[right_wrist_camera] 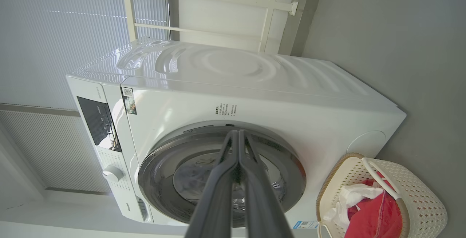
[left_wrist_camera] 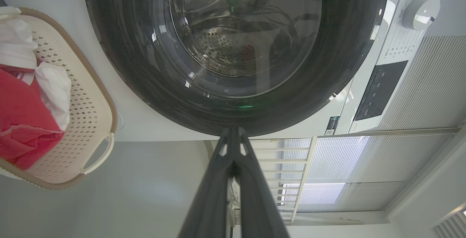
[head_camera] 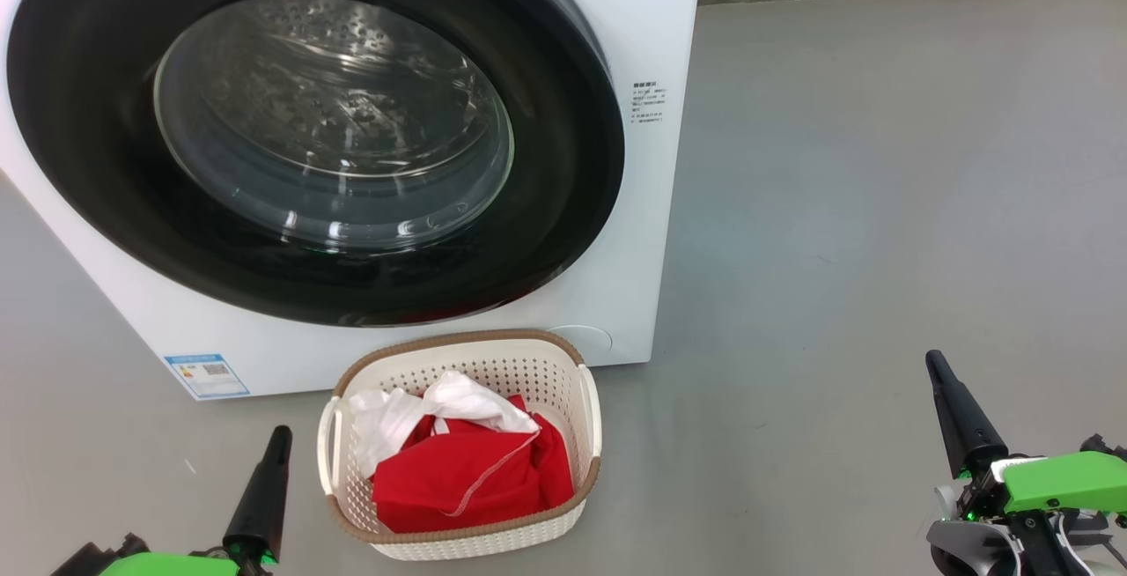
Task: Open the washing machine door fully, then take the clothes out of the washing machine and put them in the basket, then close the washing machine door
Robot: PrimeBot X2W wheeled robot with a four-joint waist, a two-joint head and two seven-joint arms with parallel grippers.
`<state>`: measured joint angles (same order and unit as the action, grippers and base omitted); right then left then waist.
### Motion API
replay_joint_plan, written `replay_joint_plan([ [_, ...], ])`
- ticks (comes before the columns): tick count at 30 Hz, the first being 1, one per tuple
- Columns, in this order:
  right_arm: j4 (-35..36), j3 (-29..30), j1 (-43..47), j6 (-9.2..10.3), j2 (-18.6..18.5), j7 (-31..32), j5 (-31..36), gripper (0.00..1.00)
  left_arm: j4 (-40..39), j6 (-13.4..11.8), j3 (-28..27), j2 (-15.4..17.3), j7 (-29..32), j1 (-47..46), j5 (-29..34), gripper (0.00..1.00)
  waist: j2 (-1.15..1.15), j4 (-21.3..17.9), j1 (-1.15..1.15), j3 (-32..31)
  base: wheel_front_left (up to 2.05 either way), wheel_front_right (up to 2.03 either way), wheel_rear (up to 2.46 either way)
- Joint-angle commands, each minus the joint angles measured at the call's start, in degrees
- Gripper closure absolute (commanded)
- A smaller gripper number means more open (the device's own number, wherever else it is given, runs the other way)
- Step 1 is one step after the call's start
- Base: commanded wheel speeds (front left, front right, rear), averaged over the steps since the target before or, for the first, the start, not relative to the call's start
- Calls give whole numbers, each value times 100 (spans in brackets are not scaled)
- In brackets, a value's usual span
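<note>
Edges first: the washing machine door (head_camera: pixel 317 127) sits flush against the white front of the washing machine (head_camera: pixel 647 232) in the upper left of the head view. Its wide glossy black rim runs close to the cabinet's right edge and is cut off by the frame at top. The bulging clear glass at its centre shows the perforated steel drum (head_camera: pixel 352 48) behind it. A blue label (head_camera: pixel 205 373) sits low on the front.

The basket (head_camera: pixel 528 373) stands on the grey floor (head_camera: pixel 880 206) at lower centre, just beside the machine's bottom edge and under the lowest part of the door rim. It is cream-white and perforated, with a brown woven-look rim and side handles. The clothes (head_camera: pixel 467 470) lie inside it: bright red fabric with white stitching, and a white cloth piece bunched over the far left part.

The left end effector (head_camera: pixel 280 437), at lower left, is closed and holds nothing; it is just beside the basket's left handle but apart from it. The right end effector (head_camera: pixel 936 366), at lower right, is likewise closed and empty, well apart from the basket. Between it and the machine's right edge the floor spreads broad across the right half of the frame.
</note>
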<state>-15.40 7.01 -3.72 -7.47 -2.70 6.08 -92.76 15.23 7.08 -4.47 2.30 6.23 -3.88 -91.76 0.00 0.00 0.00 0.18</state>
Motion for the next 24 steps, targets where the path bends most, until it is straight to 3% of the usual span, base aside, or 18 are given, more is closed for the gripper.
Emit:
replay_joint_plan([
  [1,139,-71,-244,-2,-37,23,42,100,-119,41,-205,58,25,-231,-41,100,0,0,0,0,0,0,0],
  [24,138,-62,-245,-2,-31,30,49,100,-119,41,-204,58,25,-231,-41,100,0,0,0,0,0,0,0],
])
